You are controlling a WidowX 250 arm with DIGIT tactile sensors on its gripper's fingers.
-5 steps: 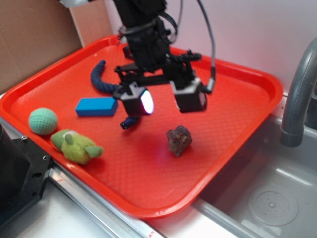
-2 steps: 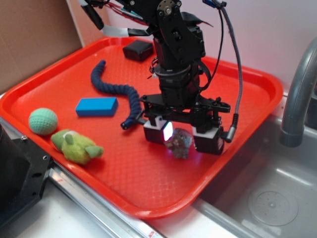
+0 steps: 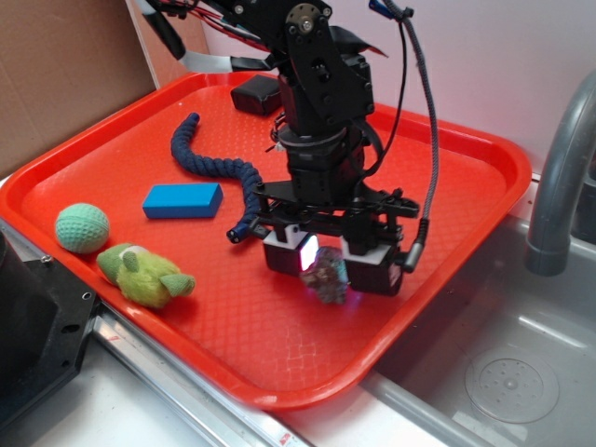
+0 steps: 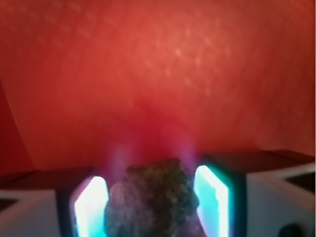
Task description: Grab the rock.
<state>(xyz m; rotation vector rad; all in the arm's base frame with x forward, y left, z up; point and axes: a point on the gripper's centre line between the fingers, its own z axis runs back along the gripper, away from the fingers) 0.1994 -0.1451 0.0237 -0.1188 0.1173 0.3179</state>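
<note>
Hiding most of the rock in the exterior view, the hand sits low over the red tray, so only the lower front of the stone peeks out between the two white finger blocks. In the wrist view the rock fills the gap between the glowing pads, and its bottom is cut off by the frame edge; the pads stand close on either side of it, the left one seemingly touching, but whether both press it firmly cannot be told. The tray floor beyond is blurred there.

The tray has a pebbled bottom and a raised rim and rests on a pale surface beside a grey sink, whose curved tap rises at the right edge. A brown cardboard panel stands at the left and a plain pale wall behind.

On the tray, a dark blue rope curls just left of the hand, its end near the left finger. A blue block lies further left, a green ball and a green plush toy near the front-left rim. A black box sits at the back, partly hidden by the arm.
</note>
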